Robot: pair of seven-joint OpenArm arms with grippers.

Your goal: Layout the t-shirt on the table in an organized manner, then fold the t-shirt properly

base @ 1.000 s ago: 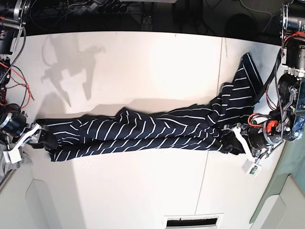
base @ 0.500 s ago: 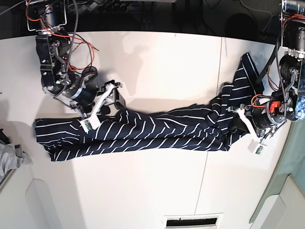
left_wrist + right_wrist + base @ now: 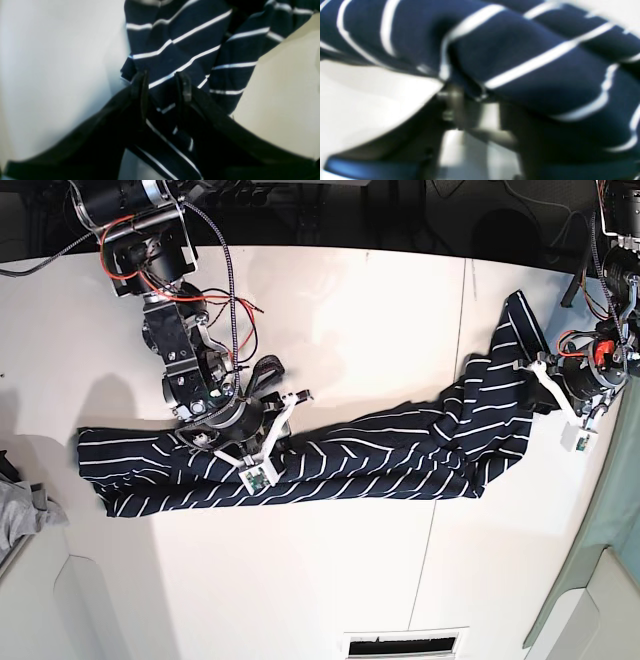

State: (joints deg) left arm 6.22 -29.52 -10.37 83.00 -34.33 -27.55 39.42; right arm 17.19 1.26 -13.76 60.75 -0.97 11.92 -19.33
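Left end effector (image 3: 161,80) part open, empty, over shirt's far end. Right end effector (image 3: 470,105) at shirt's middle, fingers narrowing, grip unclear to me. Shirt roped across table (image 3: 300,580). Risk: right nips several layers, bunching worsens.

Overhead light is washing my table (image 3: 350,310) nearly white in the base view, glare pooling at its centre; my arm is casting a soft grey shadow leftward; my left wrist view is staying fairly sharp on the t-shirt (image 3: 180,47) stripes, its fingers (image 3: 140,85) going dark and soft; my right wrist view is smearing badly, everything blurring.
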